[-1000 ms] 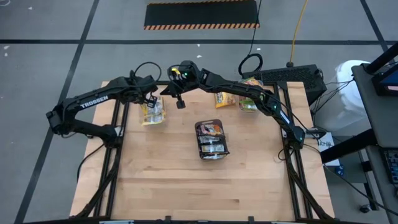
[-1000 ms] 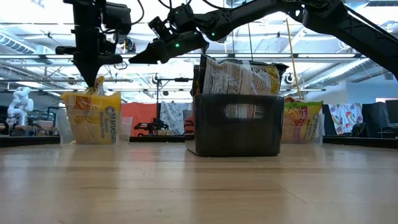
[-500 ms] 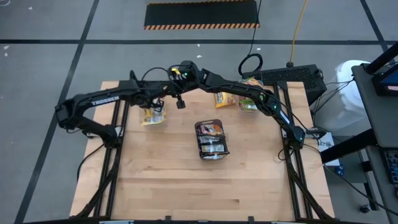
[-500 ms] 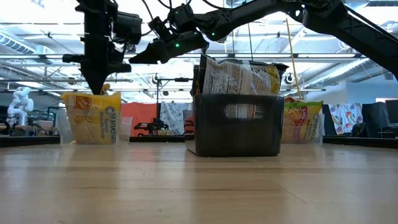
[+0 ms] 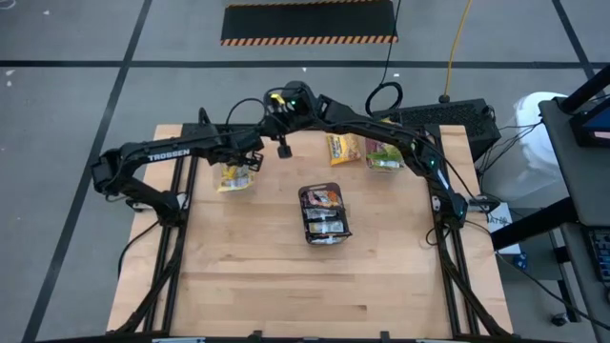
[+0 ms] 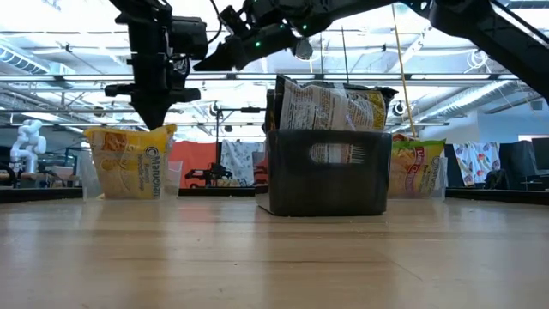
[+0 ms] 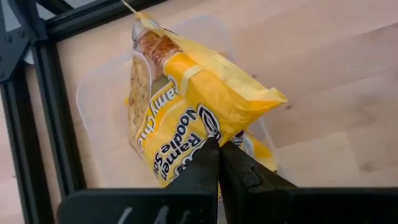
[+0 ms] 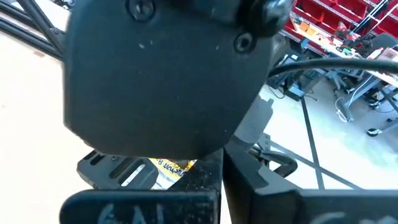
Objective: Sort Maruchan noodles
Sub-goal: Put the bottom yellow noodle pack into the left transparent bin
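Landmark: dark grey tray, near the middle of the wooden table. It is stuffed with upright noodle packets that stick up above its rim in the low view; the top ones look brown and orange from above.

Left gripper sits to the tray's left and toward the far edge, over a clear tub holding yellow packets. Fingers pressed together, nothing between them; tips just above or touching the top yellow packet, cannot tell which. In the low view the gripper points straight down at the tub's yellow packets, tip level with their upper edge.

Right gripper is beyond the tray, near the table's far edge, close to the left gripper. Its fingers are closed together and hold nothing. Most of the right wrist view is blocked by a dark arm housing right in front of the camera; only a sliver of yellow packet shows under it. In the low view this arm reaches across above the tray.

To the tray's right and farther back: a yellow-orange packet group and a green-edged packet group, side by side. In the low view the green-edged ones stand just right of the tray, partly hidden by it.

Around: black frame rails left of the tray, a keyboard off the table's right side, a hazard-striped mat on the floor beyond.
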### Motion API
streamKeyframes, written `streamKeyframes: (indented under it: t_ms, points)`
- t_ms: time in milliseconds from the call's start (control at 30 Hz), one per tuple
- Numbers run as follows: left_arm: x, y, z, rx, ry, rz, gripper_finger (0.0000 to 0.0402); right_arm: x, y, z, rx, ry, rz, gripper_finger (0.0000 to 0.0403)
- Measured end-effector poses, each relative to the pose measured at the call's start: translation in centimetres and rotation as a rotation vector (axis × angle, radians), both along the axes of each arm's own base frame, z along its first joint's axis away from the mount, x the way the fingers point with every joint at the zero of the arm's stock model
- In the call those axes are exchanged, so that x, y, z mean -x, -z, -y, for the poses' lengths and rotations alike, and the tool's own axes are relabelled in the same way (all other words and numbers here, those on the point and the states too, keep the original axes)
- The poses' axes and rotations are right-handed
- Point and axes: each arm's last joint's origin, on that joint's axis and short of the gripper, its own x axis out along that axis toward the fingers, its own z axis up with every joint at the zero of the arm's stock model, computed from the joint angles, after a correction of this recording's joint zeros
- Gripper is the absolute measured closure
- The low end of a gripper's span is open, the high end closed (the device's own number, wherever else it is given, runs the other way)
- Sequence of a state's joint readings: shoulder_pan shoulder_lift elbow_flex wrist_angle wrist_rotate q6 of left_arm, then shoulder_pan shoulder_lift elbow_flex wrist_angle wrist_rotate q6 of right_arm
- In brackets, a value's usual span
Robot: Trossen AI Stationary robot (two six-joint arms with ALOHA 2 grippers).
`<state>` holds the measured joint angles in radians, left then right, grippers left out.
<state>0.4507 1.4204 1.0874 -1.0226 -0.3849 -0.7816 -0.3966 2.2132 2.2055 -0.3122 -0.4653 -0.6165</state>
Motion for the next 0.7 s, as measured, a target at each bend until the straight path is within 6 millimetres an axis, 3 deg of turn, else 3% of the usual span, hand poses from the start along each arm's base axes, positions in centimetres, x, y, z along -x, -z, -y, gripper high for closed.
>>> streamKeyframes:
  t_ms: [333, 700]
  points:
    - [0.3, 0.0, -0.5, 0.039, -0.039, 0.029, 0.0401, 1.8, -2.1, -0.4, 0.025, 0.035, -0.044, 0.0403]
    - [0.8, 0.0, -1.4, 0.040, -0.095, 0.036, 0.0400, 1.9, -1.8, -0.7, 0.016, 0.029, -0.082, 0.0403]
